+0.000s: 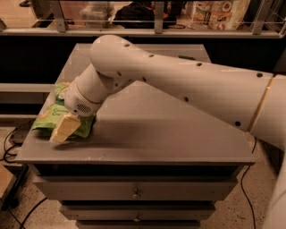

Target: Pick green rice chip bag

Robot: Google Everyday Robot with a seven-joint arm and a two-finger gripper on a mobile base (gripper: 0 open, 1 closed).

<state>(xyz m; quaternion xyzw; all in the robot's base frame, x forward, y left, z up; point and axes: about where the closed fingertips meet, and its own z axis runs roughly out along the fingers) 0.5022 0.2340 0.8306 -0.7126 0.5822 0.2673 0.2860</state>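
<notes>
Surface: grey tabletop (170, 134)
Bag: green rice chip bag (44, 121), left edge
My gripper (65, 128): at the bag; grasp, I cannot tell

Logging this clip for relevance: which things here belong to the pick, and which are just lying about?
Job: flat light-green foil chip bag; gripper, low over the bag.
Lying about: grey drawer cabinet bearing the bag; black floor cables; printed packages at the back.

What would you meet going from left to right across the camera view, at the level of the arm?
green rice chip bag at the left edge → white arm elbow → gold band on the arm, far right. The gripper hangs over the bag, so it takes no separate place.
</notes>
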